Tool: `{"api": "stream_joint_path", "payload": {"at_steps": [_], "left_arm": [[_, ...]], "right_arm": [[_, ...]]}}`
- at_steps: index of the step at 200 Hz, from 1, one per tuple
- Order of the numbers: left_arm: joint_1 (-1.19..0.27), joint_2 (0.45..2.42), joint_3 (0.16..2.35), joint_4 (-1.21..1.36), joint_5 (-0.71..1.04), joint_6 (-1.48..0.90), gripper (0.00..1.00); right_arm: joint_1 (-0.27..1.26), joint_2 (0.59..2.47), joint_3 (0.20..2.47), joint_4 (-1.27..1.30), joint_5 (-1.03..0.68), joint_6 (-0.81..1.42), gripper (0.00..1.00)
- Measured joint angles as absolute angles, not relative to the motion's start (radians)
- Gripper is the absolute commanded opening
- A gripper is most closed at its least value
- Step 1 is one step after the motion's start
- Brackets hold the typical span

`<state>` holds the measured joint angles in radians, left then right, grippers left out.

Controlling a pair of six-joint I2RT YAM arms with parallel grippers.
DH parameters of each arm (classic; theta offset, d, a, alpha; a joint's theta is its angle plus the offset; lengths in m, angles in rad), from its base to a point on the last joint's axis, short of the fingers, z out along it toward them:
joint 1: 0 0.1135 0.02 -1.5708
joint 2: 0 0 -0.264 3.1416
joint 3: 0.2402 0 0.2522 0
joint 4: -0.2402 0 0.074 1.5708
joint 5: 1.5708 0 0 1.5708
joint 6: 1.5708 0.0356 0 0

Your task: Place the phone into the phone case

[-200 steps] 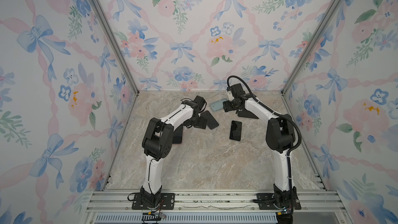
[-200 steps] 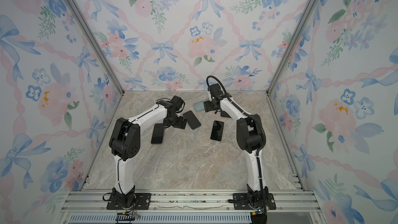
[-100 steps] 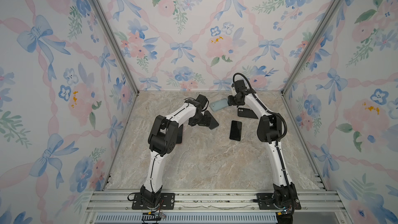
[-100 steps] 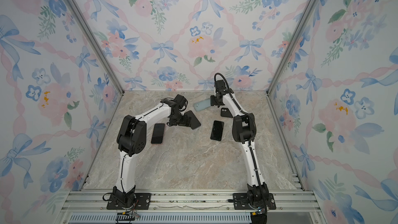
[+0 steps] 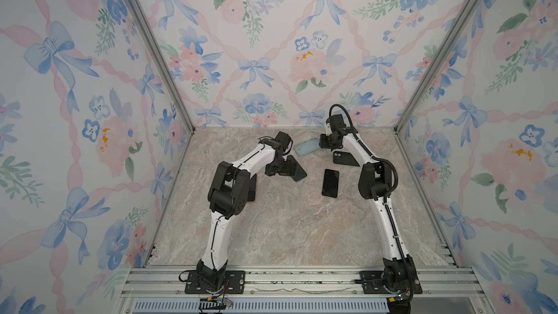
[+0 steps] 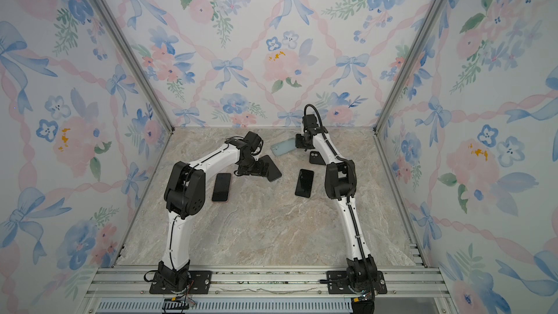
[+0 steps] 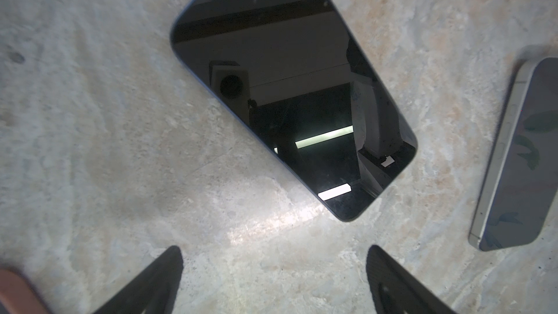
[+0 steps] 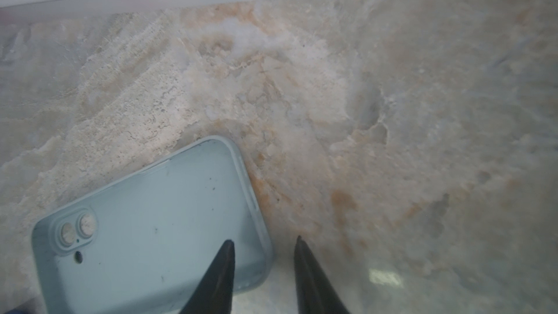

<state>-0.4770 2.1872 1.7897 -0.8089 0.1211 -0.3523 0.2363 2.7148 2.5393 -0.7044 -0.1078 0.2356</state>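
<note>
As the right gripper (image 8: 264, 244), half-closed yet unclamped, straddled the phone case (image 5: 305, 148) at its three-o'clock rim, the left gripper (image 7: 273, 255) gaped beside the phone (image 7: 287, 92), both grasps seemingly pending.

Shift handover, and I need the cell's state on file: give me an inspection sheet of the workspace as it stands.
Surface: marble-look tabletop, no spills seen.
Job's things: light blue phone case flat near the back wall; black phone screen up ahead of the left gripper.
Clutter: second black phone; black item with camera cutout, partly behind the right arm; pink-edged phone by the left arm.
Grippers: left gripper open, holding nothing; right gripper jaws apart, astride the blue case's side wall.
Cables: black cable looped at the right elbow; loose wires at the left base.
Surroundings: floral walls, aluminium frame posts.
</note>
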Motion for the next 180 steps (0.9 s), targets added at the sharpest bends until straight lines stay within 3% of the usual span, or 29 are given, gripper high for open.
{"api": "stream_joint_path", "payload": {"at_steps": [77,180], "left_arm": [[-0.464,2.187,1.783,-0.809,0.121,-0.337,0.96],[-0.461,2.187,1.757,-0.809,0.120,-0.317,0.95]], "right_arm": [[0.236,2.733,2.551,-0.680,-0.109,0.264,0.15],[0.237,2.694,2.461,-0.612,-0.109,0.263,0.06]]}}
